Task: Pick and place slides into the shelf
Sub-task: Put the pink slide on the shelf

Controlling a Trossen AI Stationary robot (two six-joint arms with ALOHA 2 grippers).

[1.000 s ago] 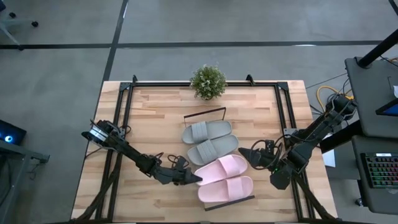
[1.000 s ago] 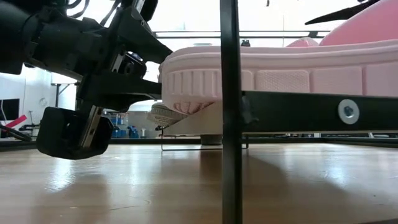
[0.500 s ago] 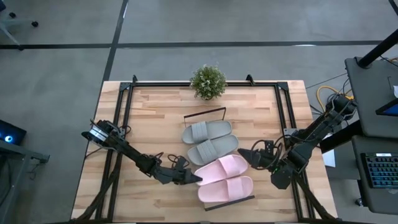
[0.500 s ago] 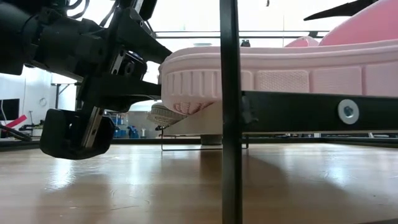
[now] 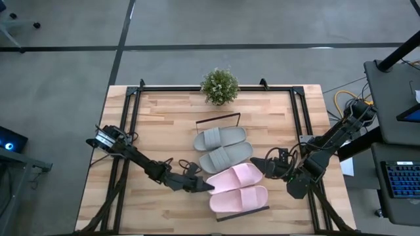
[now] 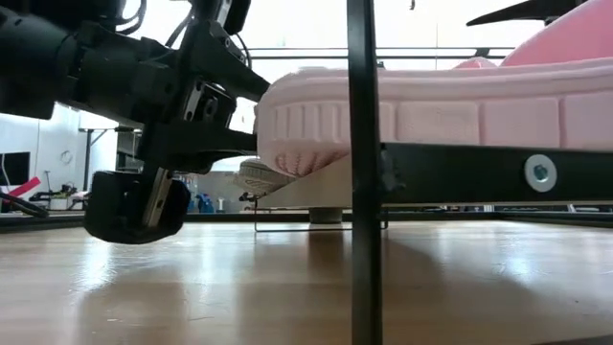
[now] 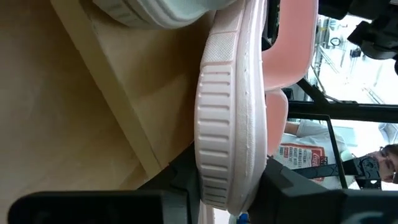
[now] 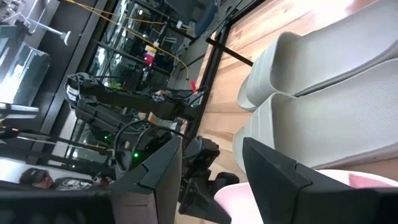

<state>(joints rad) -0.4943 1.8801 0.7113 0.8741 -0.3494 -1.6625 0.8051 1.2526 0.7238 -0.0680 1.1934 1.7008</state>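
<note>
Four slides lie side by side on the shelf [image 5: 217, 120], a wooden board with black wire rims. The two grey slides [image 5: 222, 148] are at the far end. The two pink ones are at the near end. My left gripper [image 5: 205, 186] is at the left end of the farther pink slide [image 5: 235, 177] and is shut on it. The nearer pink slide [image 5: 239, 198] lies free on its sole. My right gripper [image 5: 258, 162] stands open at the right end of the farther pink slide. Whether it touches the slide does not show. My left gripper pinches the farther pink slide by the ribbed sole edge at its left end [image 7: 219, 177]. One finger [image 7: 179, 182] is on each side of the sole's thickness. The fingers come level from the table's left, along the slide. The rest of the slide lies on the shelf board [image 7: 127, 93].
A small potted plant [image 5: 219, 85] stands at the table's far edge, behind the shelf. Black frame rails run along the table's left [image 5: 125, 131] and right [image 5: 303, 124] sides. Bare wood lies to the left of the shelf. A person shows in the room beyond [image 7: 384, 163].
My left gripper has moved a little toward the table's right while staying on the pink slide. The slides and the shelf under them have slid slightly to the right with it.
</note>
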